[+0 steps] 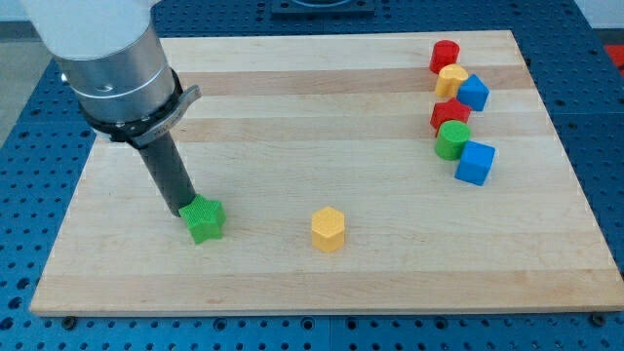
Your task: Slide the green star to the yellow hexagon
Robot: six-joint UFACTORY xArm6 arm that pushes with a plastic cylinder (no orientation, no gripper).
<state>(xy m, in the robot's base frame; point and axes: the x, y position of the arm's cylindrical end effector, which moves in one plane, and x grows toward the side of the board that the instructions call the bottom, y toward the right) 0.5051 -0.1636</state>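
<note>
Camera view: the green star (205, 220) is seen on the wooden counter (292, 107), toward the view's lower left. My tip (186, 208) is pressed against the star's upper-left edge; the end effector is a plain rod with nothing to spread or pinch. The yellow hexagon (329, 229) is found to the star's right, apart from it. Near the view's upper right a cluster is gathered: a red cylinder (445, 56), a yellow block (451, 80), a blue triangle (474, 93), a red block (448, 114), a green cylinder (451, 140) and a blue cube (476, 163)
</note>
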